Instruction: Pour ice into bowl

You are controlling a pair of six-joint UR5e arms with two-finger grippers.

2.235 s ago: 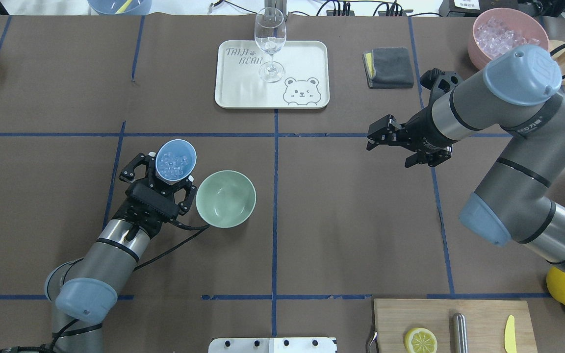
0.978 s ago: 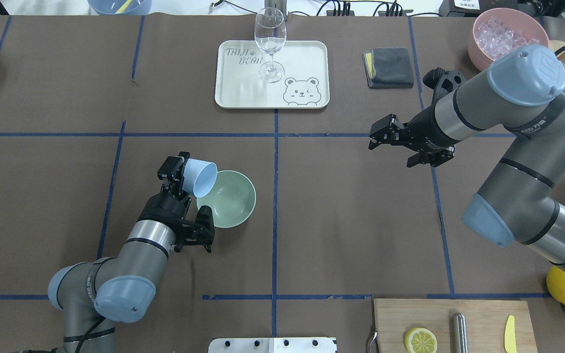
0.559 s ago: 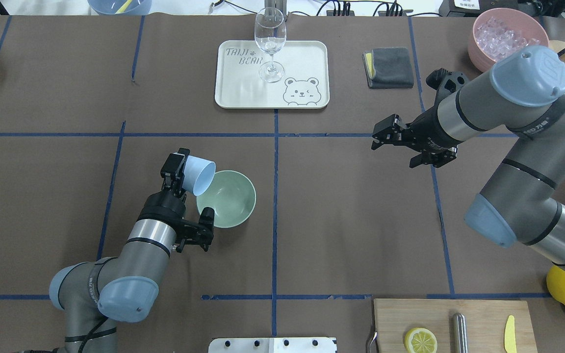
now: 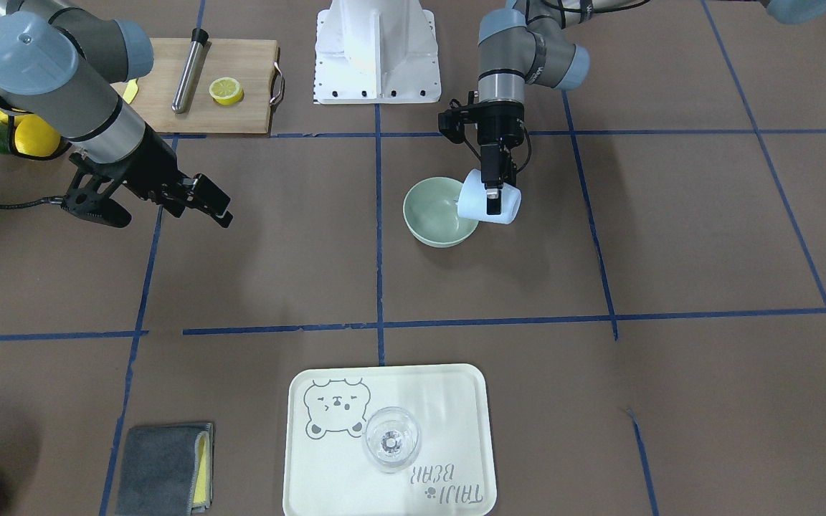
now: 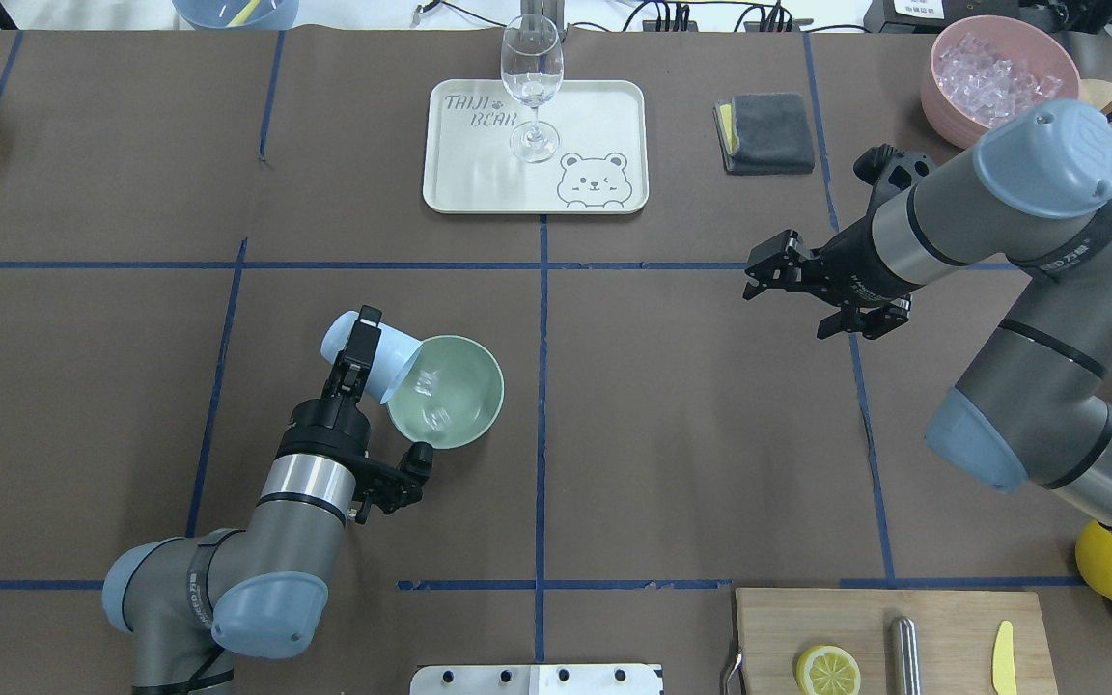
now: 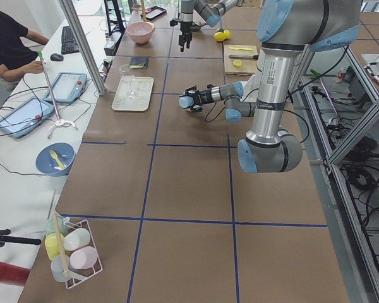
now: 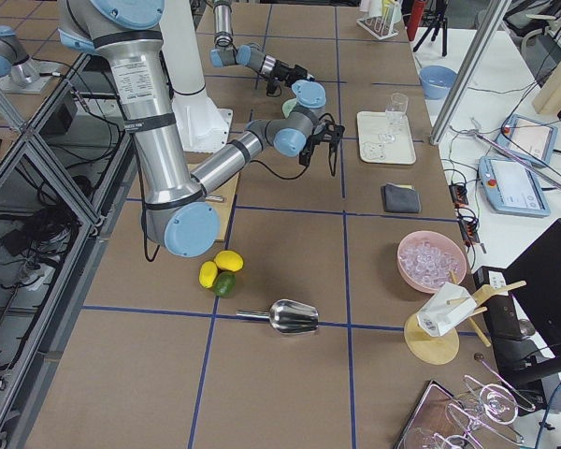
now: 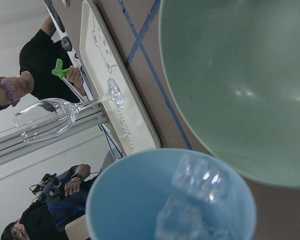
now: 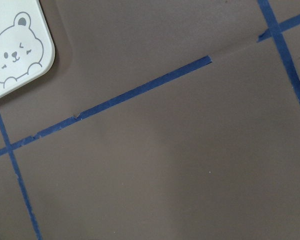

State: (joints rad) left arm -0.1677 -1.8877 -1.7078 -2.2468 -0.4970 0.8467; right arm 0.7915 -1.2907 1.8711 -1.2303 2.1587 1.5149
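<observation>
**Ice (image 5: 436,417) begins landing in the bowl (image 5: 481,372)**

Glassy cubes now glint on the floor of the mint-green bowl, which was bare 0.6 s ago, so the pour is under way. They lie just past and below the fingertips of the left claw (image 5: 363,346).

That claw is clamped across the blue cup (image 5: 392,353) and has rolled it further over than it was 0.6 s ago. The cup's mouth now faces down into the bowl and hangs over the rim nearest the claw. Its base points up and back, away from the bowl. Whether the cup's lip touches that rim cannot be told.

In the left wrist view at least 2 cubes sit at the cup's lip, with the bowl's hollow directly ahead of the claw. My judgement is that the task is partly done: some ice is in, and the rest needs a little more tilt or a short hold. The risk is a cube skidding up the smooth wall and over the rim farthest from the claw.

The right claw (image 5: 766,272) hangs over the table well off to the left claw's right and has drifted slightly further away. It holds nothing, and how far its jaws stand apart cannot be told.

Well beyond the left claw's reach, a wine glass (image 5: 532,68) stands on a tray (image 5: 604,106).
</observation>
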